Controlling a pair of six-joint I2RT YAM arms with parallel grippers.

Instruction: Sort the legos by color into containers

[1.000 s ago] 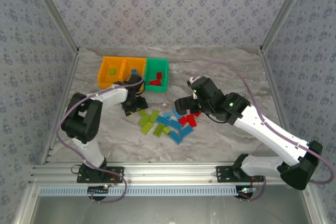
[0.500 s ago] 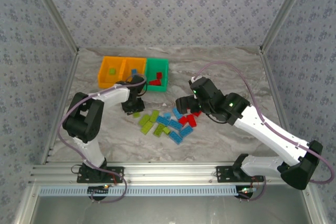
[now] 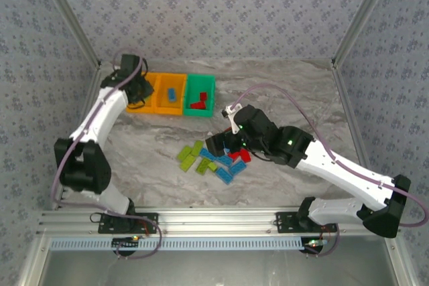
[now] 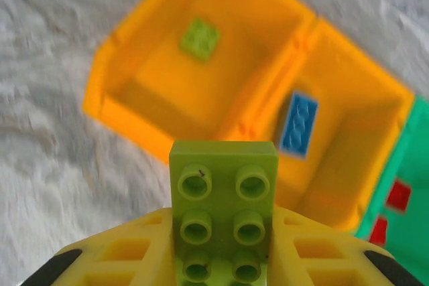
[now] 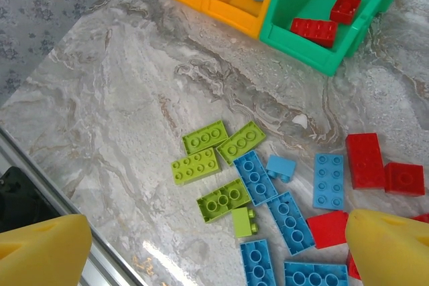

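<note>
My left gripper hangs over the left orange container, shut on a lime green lego that stands upright between its yellow fingers. That container holds one green lego. The middle orange container holds a blue lego, and the green container holds red legos. Loose green legos, blue legos and red legos lie in a pile mid-table. My right gripper hovers open above the pile's left part, nothing between its fingers.
The three containers stand joined in a row at the back left of the marble table. A metal rail runs along the near edge, and patterned walls close in the sides and back.
My left arm has lifted from the pile's edge with the green lego and swung back and left over the left orange container. My right gripper has shifted left over the pile.
</note>
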